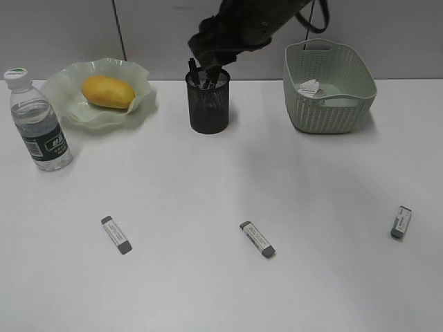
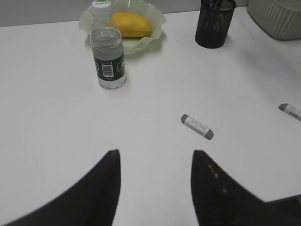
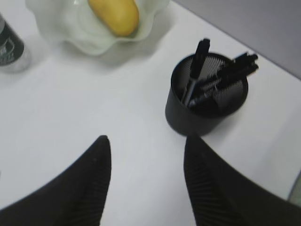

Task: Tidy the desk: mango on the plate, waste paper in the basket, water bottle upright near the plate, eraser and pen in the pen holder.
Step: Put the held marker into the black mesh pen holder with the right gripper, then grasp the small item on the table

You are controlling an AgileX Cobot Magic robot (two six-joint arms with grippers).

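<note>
On the smooth white desk (image 1: pixel 208 290), back left, sits the plate (image 1: pixel 142 104), pale green translucent w/ wavy ruffled rim; the mango (image 1: pixel 108 91), oval, glossy yellow-orange, lies in it; the water bottle (image 1: pixel 38 124), clear ribbed plastic w/ white cap and dark green label, stands upright just beside the plate's front-left edge; at back centre the pen holder (image 1: pixel 208 107), a black wire-mesh cylinder, has dark pens (image 3: pixel 195 70) leaning inside; back right, the basket (image 1: pixel 332 104), a pale green woven-pattern tub, holds the waste paper (image 1: pixel 309 86), a small crumpled white wad; three erasers, flat white bars w/ grey ends, lie well apart on the front half of the desk: left eraser (image 1: pixel 116 235), middle eraser (image 1: pixel 257 239), right eraser (image 1: pixel 401 222); right claw (image 3: pixel 146 150), matte black w/ ribbed inner faces, is spread w/ nothing between its tips, just above the holder; left claw (image 2: pixel 155 157), also parted and holding nothing, hangs over bare desk near the left eraser.
</note>
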